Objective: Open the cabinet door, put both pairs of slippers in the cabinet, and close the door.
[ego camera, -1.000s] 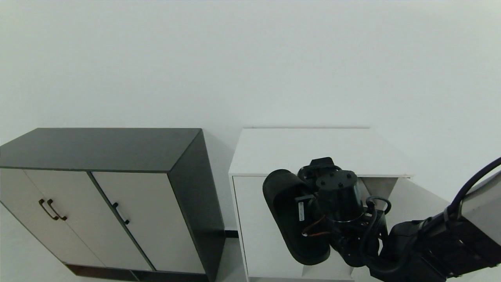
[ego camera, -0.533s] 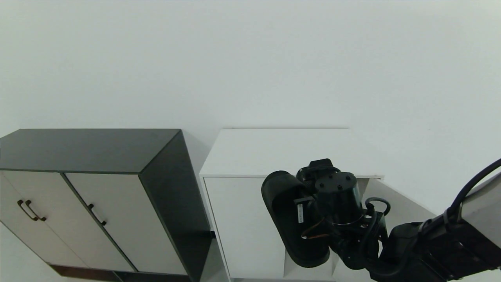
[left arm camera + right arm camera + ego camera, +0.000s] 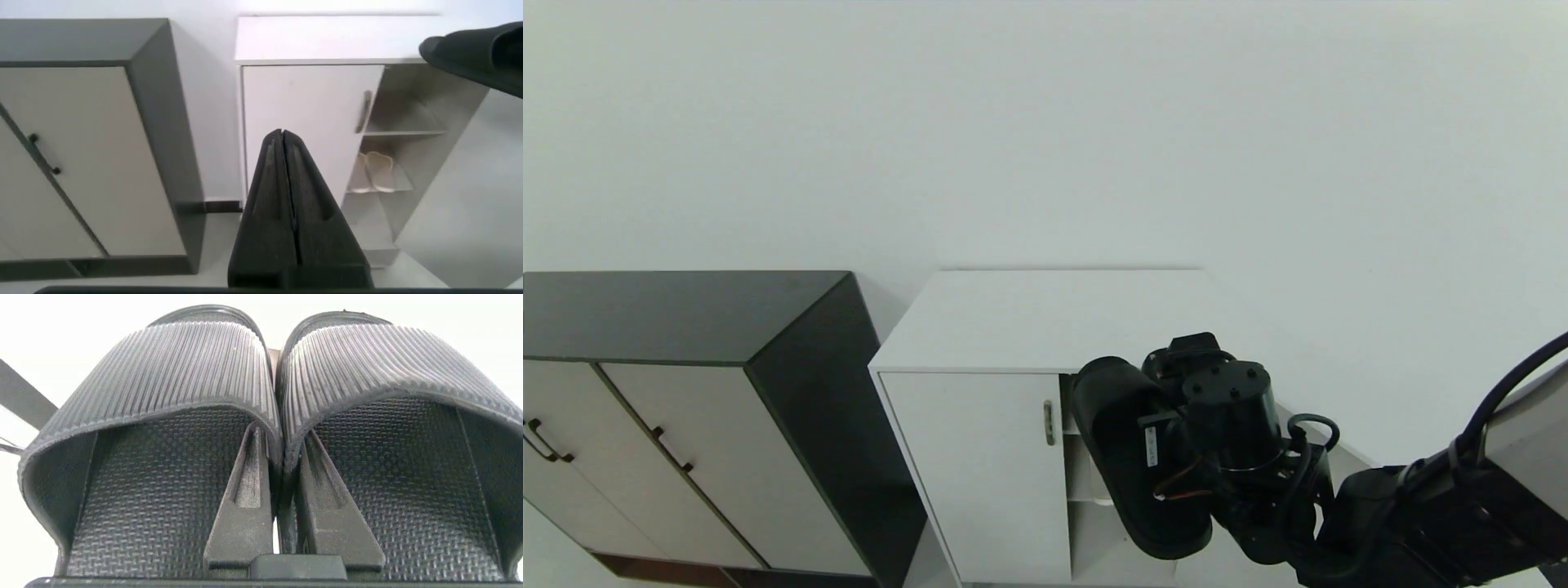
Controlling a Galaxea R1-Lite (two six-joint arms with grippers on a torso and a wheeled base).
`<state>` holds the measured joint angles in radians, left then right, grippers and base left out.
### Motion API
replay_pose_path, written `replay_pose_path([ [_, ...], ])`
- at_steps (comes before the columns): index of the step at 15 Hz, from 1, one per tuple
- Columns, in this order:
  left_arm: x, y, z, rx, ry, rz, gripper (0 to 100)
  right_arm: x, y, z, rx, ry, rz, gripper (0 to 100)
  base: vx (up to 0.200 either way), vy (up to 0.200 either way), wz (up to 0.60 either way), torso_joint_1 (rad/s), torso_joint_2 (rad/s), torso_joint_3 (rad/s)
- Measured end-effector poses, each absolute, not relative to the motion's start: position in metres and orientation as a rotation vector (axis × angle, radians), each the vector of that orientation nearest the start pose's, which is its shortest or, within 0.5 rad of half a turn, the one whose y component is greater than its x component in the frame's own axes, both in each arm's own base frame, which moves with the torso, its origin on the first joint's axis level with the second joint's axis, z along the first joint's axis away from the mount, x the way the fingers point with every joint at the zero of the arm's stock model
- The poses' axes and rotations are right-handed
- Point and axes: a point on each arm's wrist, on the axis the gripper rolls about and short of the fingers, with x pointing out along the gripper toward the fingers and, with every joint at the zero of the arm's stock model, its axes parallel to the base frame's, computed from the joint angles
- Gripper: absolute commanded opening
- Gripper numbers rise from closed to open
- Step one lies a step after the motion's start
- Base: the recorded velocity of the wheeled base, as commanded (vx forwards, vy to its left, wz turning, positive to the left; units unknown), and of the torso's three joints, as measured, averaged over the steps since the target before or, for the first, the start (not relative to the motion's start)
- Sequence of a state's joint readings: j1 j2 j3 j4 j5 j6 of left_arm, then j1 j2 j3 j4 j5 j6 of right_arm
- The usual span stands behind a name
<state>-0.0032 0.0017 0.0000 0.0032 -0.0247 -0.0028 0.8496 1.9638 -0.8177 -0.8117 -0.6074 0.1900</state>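
Note:
My right gripper (image 3: 278,498) is shut on a pair of black ribbed slippers (image 3: 270,400), pinching their two inner walls together. In the head view the black slippers (image 3: 1131,457) hang with their soles facing away from me, in front of the white cabinet (image 3: 1045,318), before its open right half. The cabinet's left door (image 3: 980,474) is closed, with a small metal handle (image 3: 1049,422). A beige pair of slippers (image 3: 374,171) lies on a shelf inside the open compartment. My left gripper (image 3: 282,139) is shut with nothing in it, held low and well back from the white cabinet (image 3: 310,122).
A dark cabinet (image 3: 686,318) with grey doors and black handles stands just left of the white one, a narrow gap between them. The white cabinet's opened right door (image 3: 466,188) swings out to the right. A plain wall rises behind.
The whole head picture has slid left, so the camera has moved right. The white cabinet's handle and open shelves now show beside the black slippers. The right arm keeps its pose.

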Motion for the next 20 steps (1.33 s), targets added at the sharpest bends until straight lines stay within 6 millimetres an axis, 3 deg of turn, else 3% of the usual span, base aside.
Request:
replay_pose_path([
  [11, -0.023, 0.000, 0.075, -0.003, 0.005, -0.027, 0, 0.242, 0.244, 0.114, -0.069, 0.229, 0.205, 0, 0.000, 0.000, 0.00, 0.000, 0.00, 0.000],
  [20, -0.023, 0.000, 0.075, -0.003, 0.005, -0.028, 0, 0.229, 0.240, 0.110, -0.122, 0.227, 0.233, 0, 0.000, 0.000, 0.00, -0.029, 0.07, 0.034],
])
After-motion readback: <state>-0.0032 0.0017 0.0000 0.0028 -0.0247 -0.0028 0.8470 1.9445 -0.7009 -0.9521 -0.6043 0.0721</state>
